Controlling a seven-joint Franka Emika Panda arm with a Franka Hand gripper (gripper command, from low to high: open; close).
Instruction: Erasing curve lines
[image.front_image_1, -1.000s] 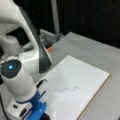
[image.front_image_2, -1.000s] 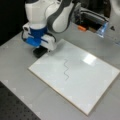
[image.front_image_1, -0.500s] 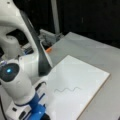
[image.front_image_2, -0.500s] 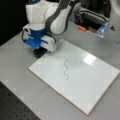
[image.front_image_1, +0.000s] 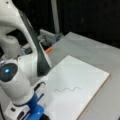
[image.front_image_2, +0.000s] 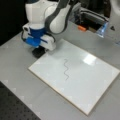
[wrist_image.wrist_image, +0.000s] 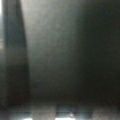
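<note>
A thin dark wavy stroke, the curve lines, lies whole near the middle of the white board in both front views. My gripper, under a blue and white hand, hangs low at the board's corner at a front view's left, a dark block at its tip. It stands well apart from the stroke and hangs clear above the grey table beside the board's edge. The wrist view shows only a dark grey blur.
The board lies flat on a grey table. A small orange thing lies beyond the board. Dark equipment and a pale blue piece stand at the back. The arm's white body fills a front view's left.
The hand has sunk slightly toward the table by the board's corner. The wavy stroke looks the same.
</note>
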